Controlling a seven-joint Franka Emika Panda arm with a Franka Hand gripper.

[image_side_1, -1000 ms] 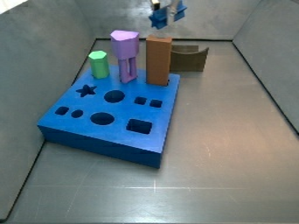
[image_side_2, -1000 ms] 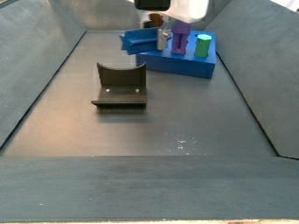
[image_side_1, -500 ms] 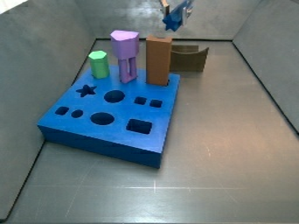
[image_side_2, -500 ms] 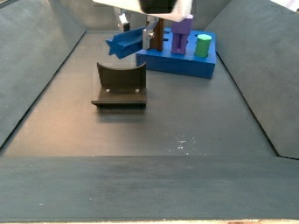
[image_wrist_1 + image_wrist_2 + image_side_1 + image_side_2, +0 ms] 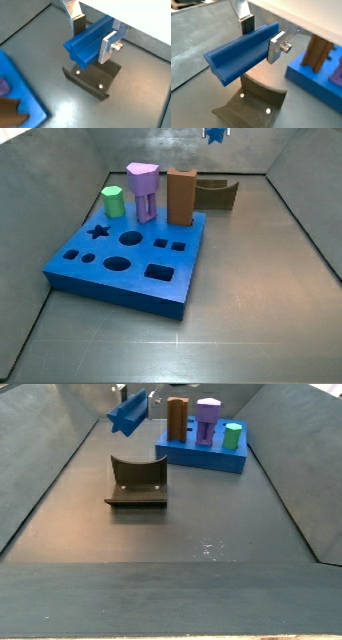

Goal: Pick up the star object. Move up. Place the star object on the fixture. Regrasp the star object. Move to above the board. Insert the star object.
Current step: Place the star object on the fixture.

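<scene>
My gripper (image 5: 92, 37) is shut on the star object (image 5: 87, 45), a dark-blue peg held crosswise between the silver fingers. In both wrist views it hangs well above the fixture (image 5: 93, 80), apart from it. A wrist view shows the gripper (image 5: 260, 40), the star object (image 5: 238, 57) and the fixture (image 5: 254, 100) with its curved notch below. In a side view the star object (image 5: 130, 412) is tilted high over the fixture (image 5: 136, 482). In a side view only its tip (image 5: 214, 133) shows at the upper edge. The board (image 5: 107, 268) lies beside the fixture (image 5: 218, 195).
On the board stand a green peg (image 5: 114, 200), a purple peg (image 5: 142, 188) and a tall orange-brown peg (image 5: 182, 196). The board's star hole (image 5: 98, 229) is open. Grey walls enclose the floor (image 5: 174, 554).
My gripper has risen with the star object still in it, and has shifted from beside the board to high above the fixture. Nothing else moved.
</scene>
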